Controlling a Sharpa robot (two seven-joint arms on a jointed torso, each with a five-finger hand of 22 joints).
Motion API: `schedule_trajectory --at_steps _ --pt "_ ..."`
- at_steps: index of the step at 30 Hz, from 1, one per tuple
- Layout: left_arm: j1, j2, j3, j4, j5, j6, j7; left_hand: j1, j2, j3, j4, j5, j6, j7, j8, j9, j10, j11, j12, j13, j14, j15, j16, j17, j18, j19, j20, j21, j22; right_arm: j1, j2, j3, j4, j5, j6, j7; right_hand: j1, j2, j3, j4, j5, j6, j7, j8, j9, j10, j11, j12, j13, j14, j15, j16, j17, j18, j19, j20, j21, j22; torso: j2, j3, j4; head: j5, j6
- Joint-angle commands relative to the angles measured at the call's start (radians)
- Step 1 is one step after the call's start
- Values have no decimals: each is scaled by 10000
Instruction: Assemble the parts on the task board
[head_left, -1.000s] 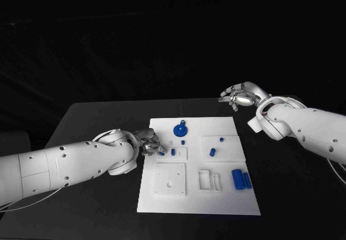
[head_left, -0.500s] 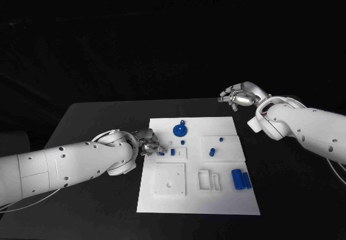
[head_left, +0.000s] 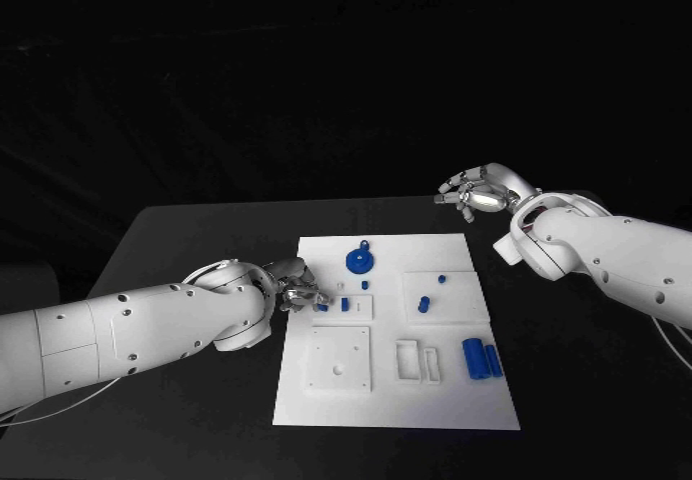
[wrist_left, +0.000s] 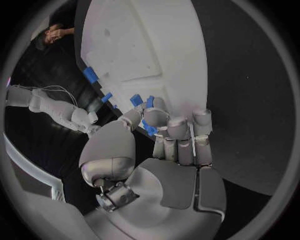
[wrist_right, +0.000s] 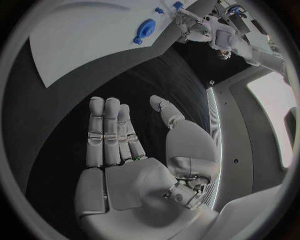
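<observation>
I have the left hand (head_left: 299, 287) at the white board's (head_left: 397, 405) left edge, its fingers curled to pinch a small blue part (wrist_left: 149, 128) ready for seating, I judge, while the right hand (head_left: 477, 190) waits off the board, fingers spread and empty.

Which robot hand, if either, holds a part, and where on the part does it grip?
The left robot hand pinches a small blue part between thumb and fingertips; the exact spot is hidden. The right robot hand holds nothing.
</observation>
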Motion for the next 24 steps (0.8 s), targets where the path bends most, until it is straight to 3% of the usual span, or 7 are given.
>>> schedule_trajectory --at_steps 1,5,9,22,23,24 --pt "-25 35 -18 0 -35 117 -37 -9 -156 -4 118 -224 343 -288 18 -15 -133 -78 63 -15 -48 -80 36 -16 199 59 -1353 36 12 -1 -1 5 8 86 -24 95 -132 20 4 60 40 -6 57 25 -17 -76 0 42 -20 -65 19 14 -14 450 35 31 -50 0 -1 -2 -2 -11 -7" --pt "-25 35 -17 9 -11 99 -31 -25 -207 0 195 -306 337 -289 27 -19 -135 -80 77 -22 -49 -84 43 -18 204 58 -1351 34 15 -1 -7 5 17 130 -19 103 -170 4 -7 70 63 -10 58 27 -21 -79 0 50 -32 -68 20 15 -17 450 37 32 -59 6 0 -4 -3 -20 -19" --pt "-25 35 -17 12 -12 101 -20 -31 -236 0 223 -323 334 -289 30 -20 -137 -80 81 -25 -52 -86 45 -20 206 57 -1351 34 17 -1 -1 5 6 146 -8 97 -363 -36 -95 106 477 -51 66 23 -42 -100 8 80 -81 -76 25 22 -28 450 44 33 -98 34 1 1 1 -31 -20" --pt "-26 65 -8 -7 -12 55 16 -54 -356 7 342 -376 325 -287 43 -26 -144 -77 96 -40 -60 -90 51 -26 213 53 -1348 29 22 -1 8 5 7 153 -1 93 -417 -22 -126 120 508 -57 68 28 -46 -106 10 93 -97 -81 27 23 -32 450 50 31 -110 44 2 -4 -2 -52 -23" --pt "-26 67 -6 -2 -12 38 14 -74 -400 12 408 -437 323 -288 48 -29 -146 -76 101 -46 -61 -91 54 -28 217 53 -1348 26 23 -1 7 5 15 153 -3 85 -418 -21 -127 121 508 -57 68 29 -46 -107 9 93 -98 -81 27 24 -32 450 50 31 -111 45 2 -1 0 -58 -25" --pt "-26 76 -4 -4 -12 27 14 -93 -444 22 502 -723 321 -292 56 -32 -151 -78 107 -55 -64 -93 57 -31 224 56 -1350 25 25 -1 8 5 21 153 -6 72 -420 -20 -127 122 509 -57 68 29 -46 -107 10 94 -98 -81 27 24 -32 450 50 30 -111 45 5 -2 -1 -63 -28"
